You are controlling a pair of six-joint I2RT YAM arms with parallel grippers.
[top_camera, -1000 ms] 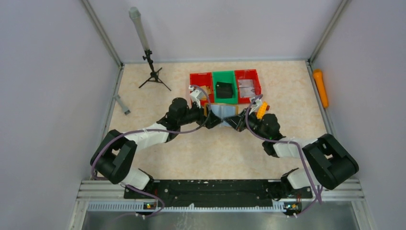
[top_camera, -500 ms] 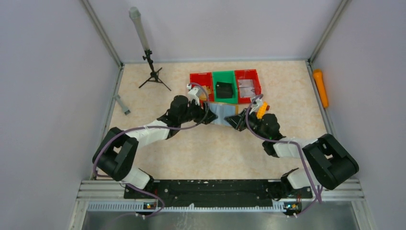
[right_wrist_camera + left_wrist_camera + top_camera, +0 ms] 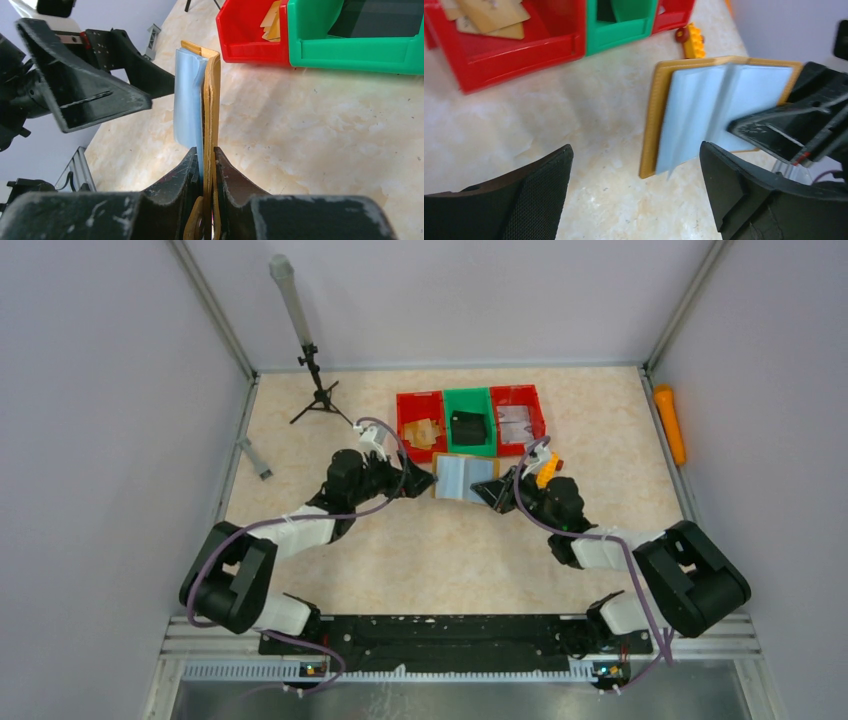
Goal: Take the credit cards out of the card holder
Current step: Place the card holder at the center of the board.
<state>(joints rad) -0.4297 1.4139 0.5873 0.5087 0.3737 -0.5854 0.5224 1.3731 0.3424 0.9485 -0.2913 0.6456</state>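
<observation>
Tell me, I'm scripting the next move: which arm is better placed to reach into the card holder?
Left. The left hand is open and empty beside the card holder; the right hand clamps it.

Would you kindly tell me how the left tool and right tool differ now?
The left tool stands wide open, empty; the right tool is shut on the card holder. The left tool sits apart from it; the right tool pinches its edge. Both are black.
</observation>
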